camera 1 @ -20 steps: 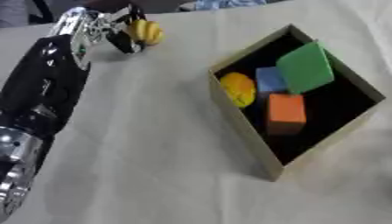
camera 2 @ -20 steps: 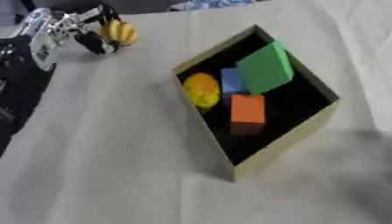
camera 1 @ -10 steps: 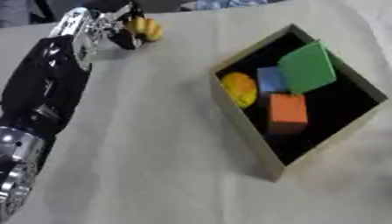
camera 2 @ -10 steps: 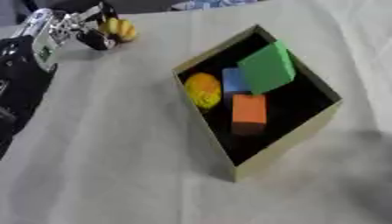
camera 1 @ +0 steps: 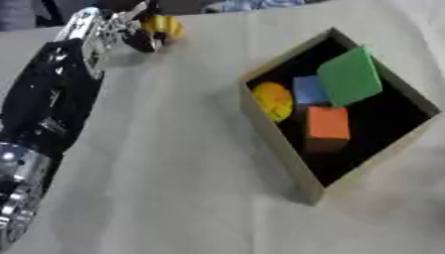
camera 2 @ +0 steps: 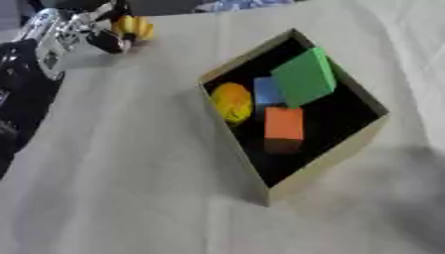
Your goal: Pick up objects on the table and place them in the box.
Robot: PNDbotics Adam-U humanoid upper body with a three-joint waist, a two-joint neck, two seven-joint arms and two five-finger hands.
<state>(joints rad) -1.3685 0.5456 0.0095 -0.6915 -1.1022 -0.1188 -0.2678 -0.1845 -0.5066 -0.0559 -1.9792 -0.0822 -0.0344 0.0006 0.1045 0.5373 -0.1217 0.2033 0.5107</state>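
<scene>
A small yellow object (camera 1: 165,26) sits at the far left of the table, with my left hand (camera 1: 121,30) around it, dark fingers curled against its near side. The long black and silver left arm (camera 1: 48,109) reaches up the left edge to it. To the right stands an open wooden box (camera 1: 269,134) with a dark inside. In it lie a green block (camera 1: 349,75) leaning on the far wall, a blue block (camera 1: 309,89), an orange block (camera 1: 327,124) and a yellow round piece (camera 1: 272,99). My right hand shows in neither view.
A pale cloth (camera 1: 174,173) covers the table, with open cloth in front of and left of the box. Dark shapes and a bluish item (camera 2: 235,4) lie along the far edge.
The left hand has drawn in closer on the yellow object, its fingers curling against it. The box and its contents have not moved.
</scene>
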